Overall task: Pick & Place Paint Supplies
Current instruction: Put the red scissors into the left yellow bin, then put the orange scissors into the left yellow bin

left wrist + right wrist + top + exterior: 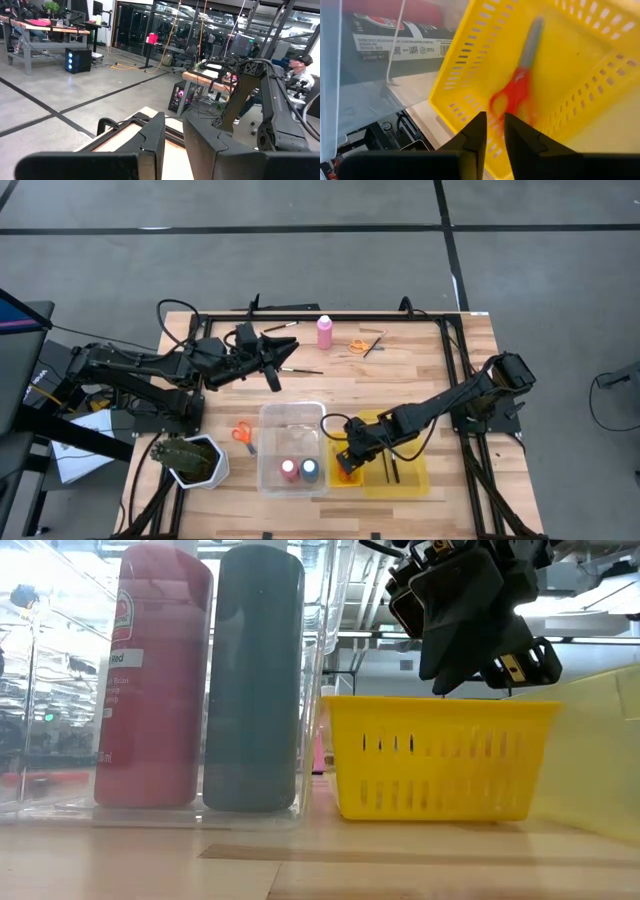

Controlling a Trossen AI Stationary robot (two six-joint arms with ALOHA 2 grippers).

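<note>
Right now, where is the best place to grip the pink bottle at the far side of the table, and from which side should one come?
Grip the pink bottle around its body, below the white cap, coming in level from the side. It stands upright and is round, so a side grip looks safest. The left end effector is nearer; the brushes beside the bottle seem clear of it.

A clear bin (pixel 292 420), yellow basket (pixel 350 477) and potted plant (pixel 187 459) share the table (pixel 420 370).

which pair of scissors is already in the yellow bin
The scissors under the right gripper lie in the small yellow bin. The other two pairs rest on bare table.
</note>
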